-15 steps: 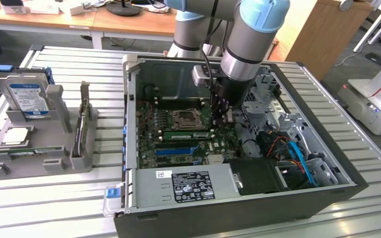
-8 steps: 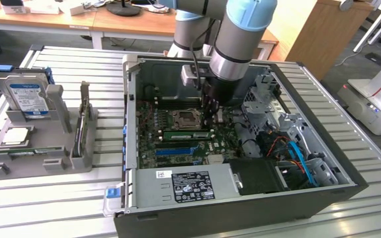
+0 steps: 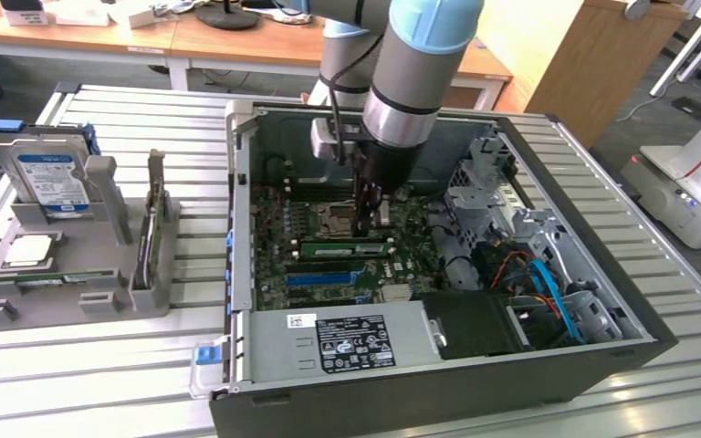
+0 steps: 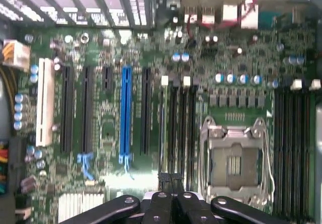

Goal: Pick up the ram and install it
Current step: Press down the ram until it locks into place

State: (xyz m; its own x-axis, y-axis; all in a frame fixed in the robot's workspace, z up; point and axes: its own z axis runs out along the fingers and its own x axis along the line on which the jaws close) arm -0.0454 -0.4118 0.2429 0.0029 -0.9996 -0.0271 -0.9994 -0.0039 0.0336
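- Green ram lies flat-edged in a motherboard slot inside the open case, beside the socket.
- Tool pinched narrow just above the ram, empty.

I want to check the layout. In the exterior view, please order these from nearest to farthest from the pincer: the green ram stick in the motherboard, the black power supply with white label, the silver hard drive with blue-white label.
1. Green ram stick, in the motherboard just beside the pincer.
2. Black power supply, at the case's near edge.
3. Silver hard drive, upright in the grey holder at the exterior view's left.
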